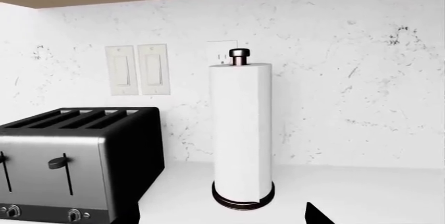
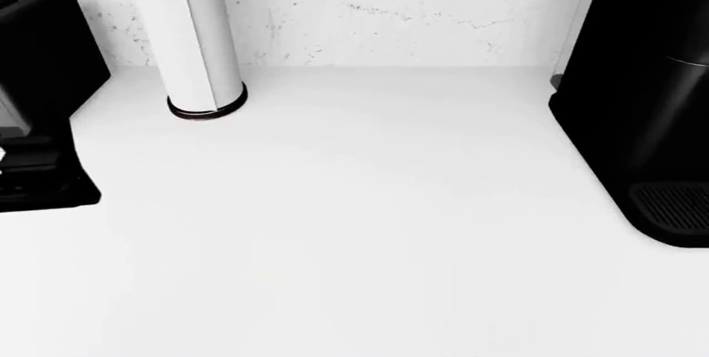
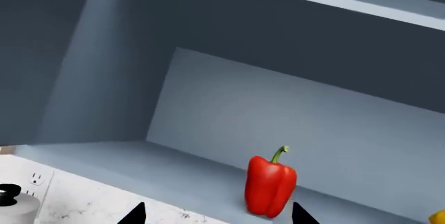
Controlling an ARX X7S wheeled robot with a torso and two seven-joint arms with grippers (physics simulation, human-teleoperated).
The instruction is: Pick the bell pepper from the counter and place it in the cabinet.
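So the counter (image 2: 354, 232) is taking up most of the head view, a plain white slab running out toward the marbled wall. The black coffee machine (image 2: 642, 100) is sitting at about 3 o'clock on it, and the toaster (image 2: 39, 100) is poking in at 9 o'clock. The paper towel roll (image 2: 202, 33) on its dark ringed holder is standing upright around 11 o'clock, well apart from the coffee machine.

The right wrist view is looking into the blue-grey cabinet (image 3: 230, 104). The bell pepper (image 3: 270, 185) is standing upright on the cabinet shelf, red and glossy, green stem pointing up. The right gripper (image 3: 217, 214) is showing only two dark fingertips (image 3: 133, 214) spread wide on either side of the pepper, not touching it, so it's looking released. A bit of something yellow (image 3: 438, 216) is peeking in at the edge of the shelf, can't tell what.

The left wrist view is facing the toaster, the towel roll, two light switches (image 1: 137, 70) and an outlet (image 1: 222, 52). Both dark fingertips of the left gripper (image 1: 316, 214) are showing, spread wide apart, so it's not clenched.
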